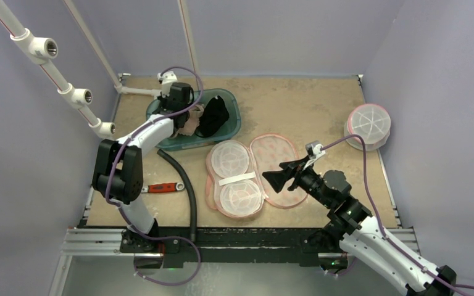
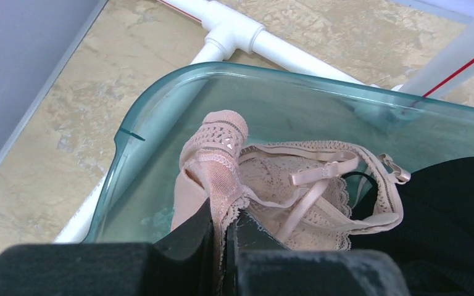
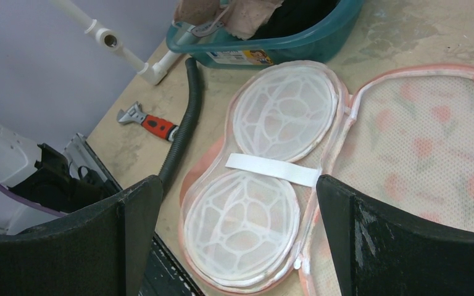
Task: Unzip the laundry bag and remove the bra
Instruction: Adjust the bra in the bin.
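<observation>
**My left pincer is shut on the bra, my right pincer is wide open**

The table [image 1: 308, 105] under me is a sandy beige board with a marbled, stone-like pattern, and it is matt. Pale lilac-grey walls [image 1: 271, 31] close it on three sides. White plastic pipes [image 1: 43, 49] with open fittings run slanted down the left wall, and one more pipe lies on the table at the far left corner. A metal rail [image 1: 241, 237] runs along the near edge, where my two bases are bolted.

My left pincer [image 2: 224, 216] is closed tight on a fold of the beige lace bra [image 2: 284, 179]. The fabric is pinched between the two black fingers and stands up above them. The rest of the bra lies inside the teal tub [image 2: 160, 123], at the far left of the table, just beside a black garment [image 2: 457, 203] in the same tub.

My right pincer [image 1: 276, 177] is opened fully and holds nothing. It hangs over the right half of the laundry bag [image 1: 234, 179]. The bag lies unzipped and spread flat in the middle of the table, with two white dome frames and a white strap on its left half, and its pink printed mesh lid on the right.

A wrench [image 1: 162, 187] with a red handle and a black ribbed hose [image 1: 185, 182] lie left of the bag. A round mesh case [image 1: 368, 126] rests near the right wall.
</observation>
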`<state>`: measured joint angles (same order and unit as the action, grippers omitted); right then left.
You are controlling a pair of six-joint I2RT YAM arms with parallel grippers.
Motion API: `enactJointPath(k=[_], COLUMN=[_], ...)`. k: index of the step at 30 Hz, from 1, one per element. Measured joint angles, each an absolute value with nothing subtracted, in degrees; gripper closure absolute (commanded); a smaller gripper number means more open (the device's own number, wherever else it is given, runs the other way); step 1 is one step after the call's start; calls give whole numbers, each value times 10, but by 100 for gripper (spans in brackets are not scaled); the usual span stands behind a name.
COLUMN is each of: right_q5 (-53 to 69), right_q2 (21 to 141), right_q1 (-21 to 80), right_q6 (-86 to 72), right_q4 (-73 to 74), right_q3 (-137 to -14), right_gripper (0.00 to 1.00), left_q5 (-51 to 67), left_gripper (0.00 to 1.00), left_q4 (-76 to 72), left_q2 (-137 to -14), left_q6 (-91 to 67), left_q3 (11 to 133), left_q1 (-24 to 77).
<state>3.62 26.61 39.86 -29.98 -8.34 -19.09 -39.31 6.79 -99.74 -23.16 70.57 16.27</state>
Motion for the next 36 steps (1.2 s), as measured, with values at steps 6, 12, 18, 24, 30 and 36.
enactJointPath(k=[6,12,18,24,30,36], right_q5=[36,38,40,41,44,45], right_q2=[266,268,265,246,227,212], right_q1=[399,399,399,399,399,399], right_q6=[-300,-300,-300,-300,-298,-299], right_q4=[-85,-87,-94,-92,-85,-73], right_q3=[-189,-189,-189,-189,-189,-189], right_gripper=[2,2,2,2,2,2], left_q5=[-395,-385,-417,-471,-505,-516], left_gripper=[100,100,100,100,100,100], left_q4=[84,124,145,169,192,189], left_q2=[-997,-976,-935,-913,-935,-990], left_q6=[-230,-219,-180,-144,-119,-115], left_q3=[710,764,883,896,896,872], left_q1=[175,203,236,232,232,232])
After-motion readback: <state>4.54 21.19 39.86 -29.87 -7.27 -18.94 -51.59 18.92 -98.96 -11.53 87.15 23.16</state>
